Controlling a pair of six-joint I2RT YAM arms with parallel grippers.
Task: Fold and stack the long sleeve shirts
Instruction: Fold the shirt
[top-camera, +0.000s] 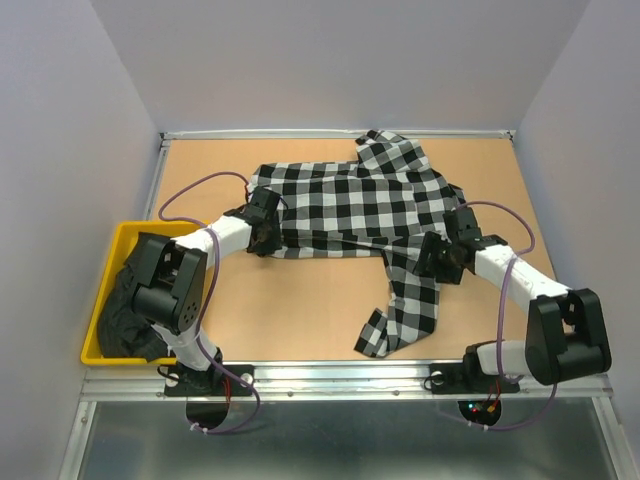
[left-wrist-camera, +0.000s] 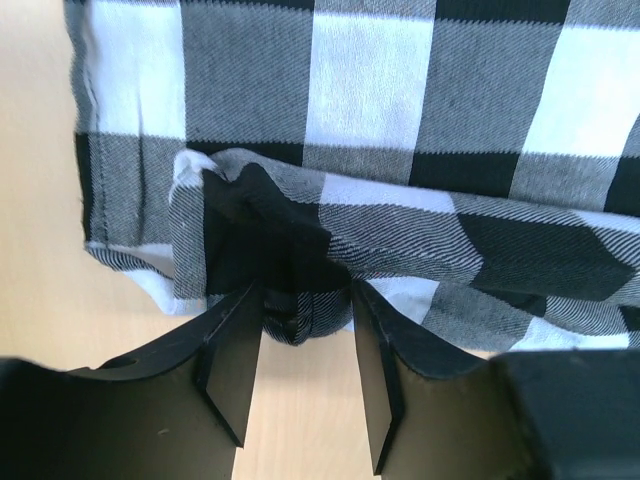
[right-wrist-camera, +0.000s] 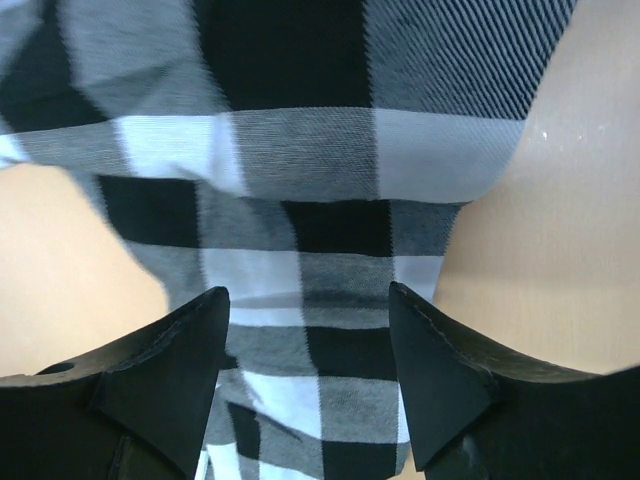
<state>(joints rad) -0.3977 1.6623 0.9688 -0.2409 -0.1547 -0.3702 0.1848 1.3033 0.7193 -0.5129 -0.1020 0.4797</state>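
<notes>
- Across the tabletop (top-camera: 300, 300) the check shirt (top-camera: 350, 205) is spread, folding judged barely begun.
- The black shirt (top-camera: 115, 310) is bunched in the yellow bin (top-camera: 122, 232); nothing is stacked.
- A check hem fold is between the still open left fingers (left-wrist-camera: 235, 350).
- The right fingers (right-wrist-camera: 170, 370) are held spread over a sleeve.

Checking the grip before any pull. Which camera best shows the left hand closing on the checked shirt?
Left wrist view: the left hand is seen close, its fingers closing around a bunched fold at the edge of the checked shirt. The top view shows it small at the shirt's left side, finger gap hidden. The right wrist view lacks it.
</notes>
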